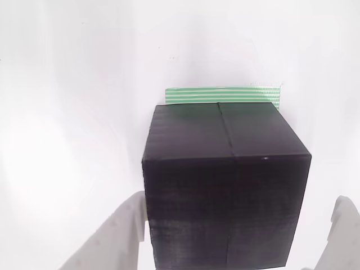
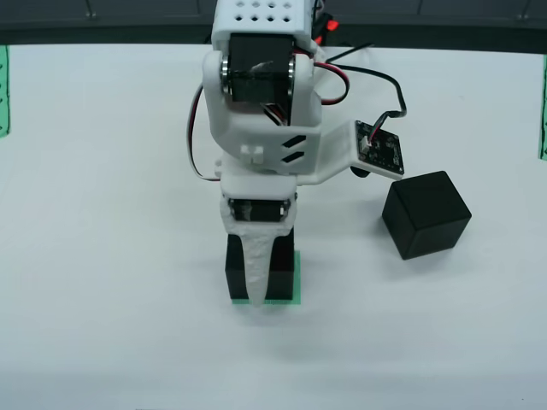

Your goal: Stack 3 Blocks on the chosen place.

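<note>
end effector (image 2: 259, 286): fingers straddle block (image 1: 225, 185), gap on right side only, gripping nothing | block on green-striped patch (image 1: 222, 94) | another block (image 2: 426, 214) apart

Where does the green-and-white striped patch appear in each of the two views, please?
View riding on the gripper: striped patch just above centre, peeking out behind the black cube's top edge.
View from above: lower centre, a green edge at the cube's right side and base.
Shared landmark: that black cube between the gripper fingers.
</note>
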Controlling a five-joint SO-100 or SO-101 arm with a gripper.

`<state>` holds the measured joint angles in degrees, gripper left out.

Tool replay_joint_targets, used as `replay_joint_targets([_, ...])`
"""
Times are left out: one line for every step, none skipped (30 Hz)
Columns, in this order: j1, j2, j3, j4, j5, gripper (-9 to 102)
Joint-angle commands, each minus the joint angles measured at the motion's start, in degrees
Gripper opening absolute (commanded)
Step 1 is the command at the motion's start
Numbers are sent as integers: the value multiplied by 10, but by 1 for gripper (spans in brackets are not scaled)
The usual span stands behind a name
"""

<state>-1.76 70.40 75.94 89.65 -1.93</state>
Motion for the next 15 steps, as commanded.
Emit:
replay_joint_targets([0, 3, -25, 4, 4, 42])
replay_joint_targets([0, 3, -27, 4, 4, 42])
replay_joint_targets([1, 3, -28, 4, 4, 42])
replay_joint_targets([1, 3, -28, 4, 4, 42])
replay_joint_targets([1, 3, -29, 4, 4, 42])
replay_joint_targets([3, 3, -29, 4, 4, 42])
replay_joint_targets([3, 3, -29, 4, 3, 42])
replay_joint_targets([4, 5, -29, 4, 3, 42])
replay_joint_targets([4, 9, -26, 4, 2, 42])
replay_joint_targets([4, 14, -24, 4, -1, 42])
replay_joint_targets([4, 22, -19, 4, -2, 42])
replay_joint_targets([4, 31, -14, 4, -3, 42])
replay_joint_targets([4, 40, -10, 4, -4, 42])
replay_joint_targets([4, 50, -4, 4, -5, 42])
replay_joint_targets([6, 63, 3, 4, -6, 42])
